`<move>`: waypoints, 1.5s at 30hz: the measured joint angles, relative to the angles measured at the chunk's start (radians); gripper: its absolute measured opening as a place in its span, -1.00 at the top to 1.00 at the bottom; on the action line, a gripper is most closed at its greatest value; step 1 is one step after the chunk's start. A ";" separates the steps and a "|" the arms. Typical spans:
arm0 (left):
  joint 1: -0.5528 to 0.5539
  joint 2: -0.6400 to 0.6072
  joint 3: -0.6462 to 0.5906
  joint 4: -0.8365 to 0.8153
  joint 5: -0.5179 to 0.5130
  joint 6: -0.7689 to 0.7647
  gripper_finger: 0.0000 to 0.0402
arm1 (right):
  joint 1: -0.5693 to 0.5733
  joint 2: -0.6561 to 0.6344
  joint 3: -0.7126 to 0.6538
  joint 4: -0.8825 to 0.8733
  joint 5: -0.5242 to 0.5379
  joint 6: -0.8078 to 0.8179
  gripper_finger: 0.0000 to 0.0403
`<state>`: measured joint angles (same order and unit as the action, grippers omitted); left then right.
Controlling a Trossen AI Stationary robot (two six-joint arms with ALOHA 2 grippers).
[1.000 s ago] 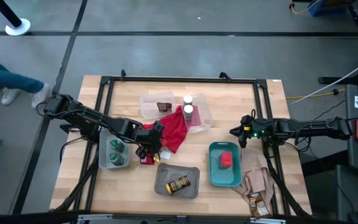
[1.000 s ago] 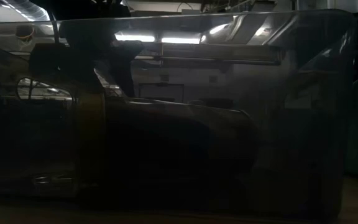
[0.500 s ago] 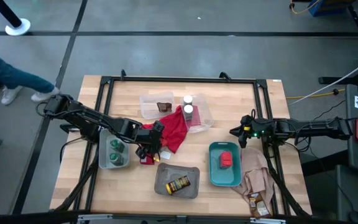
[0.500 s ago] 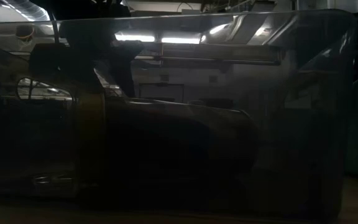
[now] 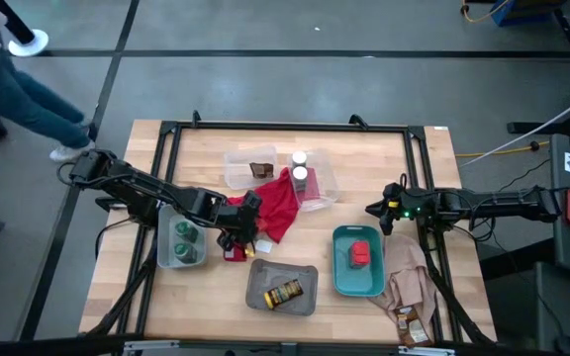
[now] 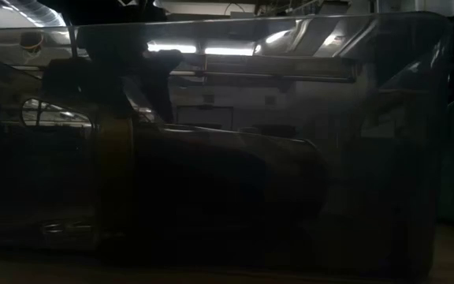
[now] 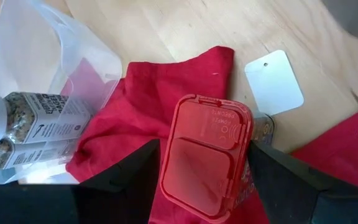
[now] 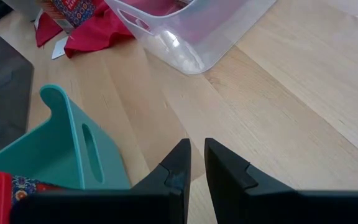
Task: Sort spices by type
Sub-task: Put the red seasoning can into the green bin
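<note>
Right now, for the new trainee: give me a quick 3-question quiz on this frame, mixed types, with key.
1. True or false: the left gripper has its fingers either side of a red tin over the red cloth.
2. What already lies in the teal tray? A) a green-lidded jar B) a red tin C) a white-capped bottle
3. Fill in: the right gripper hangs over bare table with its fingers nearly ____.

Key
1. True; the tin fills the gap between the fingers.
2. B; a second red tin lies there.
3. Shut; it holds nothing, only a thin gap shows.
</note>
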<state>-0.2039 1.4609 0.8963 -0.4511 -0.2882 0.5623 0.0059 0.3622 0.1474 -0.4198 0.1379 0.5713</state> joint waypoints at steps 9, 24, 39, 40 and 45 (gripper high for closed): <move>0.000 0.001 -0.004 -0.002 0.014 0.098 -0.12 | 0.000 0.000 0.000 0.000 0.000 0.000 0.76; 0.016 0.002 -0.005 -0.007 0.026 0.145 -0.46 | 0.000 0.000 0.000 0.000 0.000 0.000 0.76; 0.093 0.003 -0.006 0.036 0.121 0.136 -0.47 | 0.000 0.000 0.000 0.000 0.000 0.000 0.76; 0.097 0.003 -0.006 0.038 0.133 0.125 -0.47 | 0.000 0.000 0.000 0.000 0.000 0.000 0.76; 0.120 0.003 -0.006 0.041 0.207 0.072 -0.47 | 0.000 0.000 0.000 0.000 0.000 0.000 0.76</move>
<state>-0.0836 1.4639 0.8902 -0.4103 -0.0816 0.6340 0.0059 0.3622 0.1474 -0.4200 0.1379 0.5713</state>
